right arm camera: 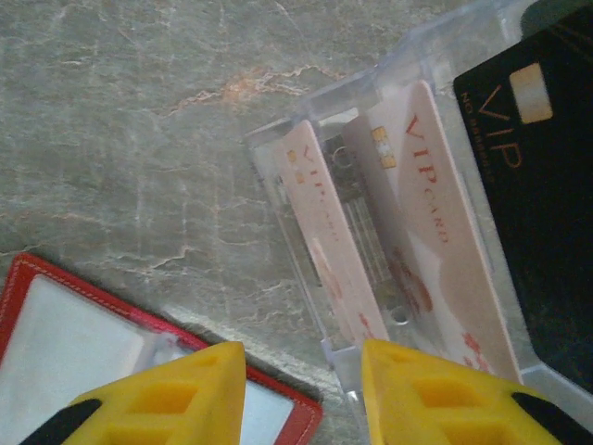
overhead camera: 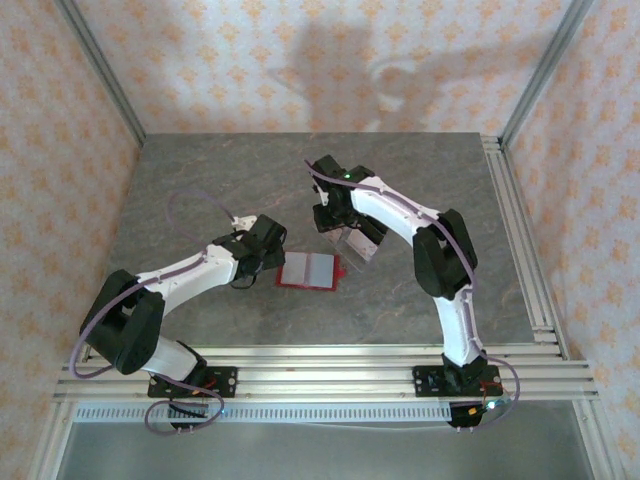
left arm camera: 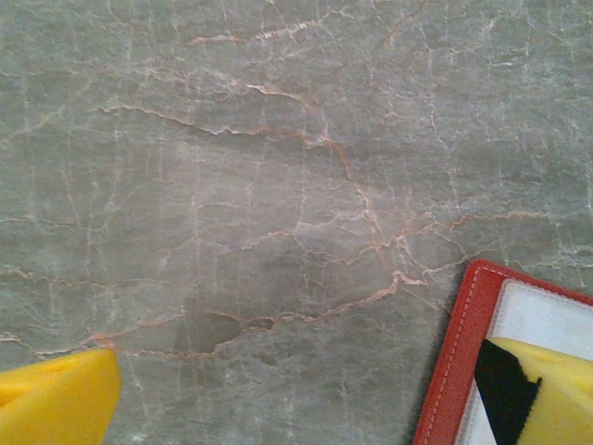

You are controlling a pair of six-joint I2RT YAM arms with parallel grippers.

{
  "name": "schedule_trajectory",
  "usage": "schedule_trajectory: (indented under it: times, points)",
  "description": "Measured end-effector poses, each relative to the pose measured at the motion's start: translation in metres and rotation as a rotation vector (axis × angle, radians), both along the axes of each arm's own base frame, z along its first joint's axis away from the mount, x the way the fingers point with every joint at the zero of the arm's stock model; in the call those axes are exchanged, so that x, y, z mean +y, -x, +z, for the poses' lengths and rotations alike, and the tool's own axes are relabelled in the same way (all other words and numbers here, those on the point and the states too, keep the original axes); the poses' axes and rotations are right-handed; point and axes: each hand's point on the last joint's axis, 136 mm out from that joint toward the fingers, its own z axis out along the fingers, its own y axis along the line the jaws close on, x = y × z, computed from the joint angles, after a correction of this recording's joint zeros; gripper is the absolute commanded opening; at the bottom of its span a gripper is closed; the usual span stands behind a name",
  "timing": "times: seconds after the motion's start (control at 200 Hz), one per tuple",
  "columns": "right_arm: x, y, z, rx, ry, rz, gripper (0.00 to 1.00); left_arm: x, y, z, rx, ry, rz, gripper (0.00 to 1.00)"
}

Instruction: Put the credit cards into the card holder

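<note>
Nearest, right gripper (right arm camera: 298,357): partly spread, pinching nothing, low over near corner of clear rack (right arm camera: 389,65). On worktop (overhead camera: 250,180), card holder (overhead camera: 308,270) lying open, just left of rack. Credit cards (right arm camera: 320,232) leaning in rack slots. Likely light, stiff, slick: best pinched across faces at an exposed edge. Right arm bent, reaching far and left. Left gripper (left arm camera: 296,371) spread wide, straddling holder's left edge.

**Top view.** Soft, even light falls from above. You can trace the arms' blurred grey shadows on the back wall (overhead camera: 330,70) and fainter ones on the table (overhead camera: 250,170) beneath the jaws.

**Wrist views.** Both are bright and slightly washed out. The fingers of the right gripper (right arm camera: 296,357) look soft at the lower edge. Just ahead of them, the clear rack (right arm camera: 408,56) carries pale glare.
</note>
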Motion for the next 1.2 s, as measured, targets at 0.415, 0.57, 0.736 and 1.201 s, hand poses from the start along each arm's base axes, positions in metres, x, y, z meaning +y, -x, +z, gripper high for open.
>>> schedule_trajectory:
  times: [0.415, 0.57, 0.736, 1.201]
  points:
    - [-0.002, -0.012, -0.01, -0.02, 0.063, 0.025, 0.36, 0.003, -0.003, 0.007, -0.03, -0.021, -0.003, 1.0]
    - [-0.001, -0.016, -0.015, -0.03, 0.088, 0.04, 0.34, 0.003, -0.005, 0.008, -0.036, -0.018, -0.003, 1.0]
    - [0.0, -0.016, -0.019, -0.028, 0.1, 0.058, 0.27, 0.003, -0.005, 0.008, -0.036, -0.018, -0.003, 1.0]
    - [0.0, -0.016, -0.02, -0.024, 0.105, 0.07, 0.08, 0.002, -0.005, 0.008, -0.036, -0.016, -0.003, 1.0]
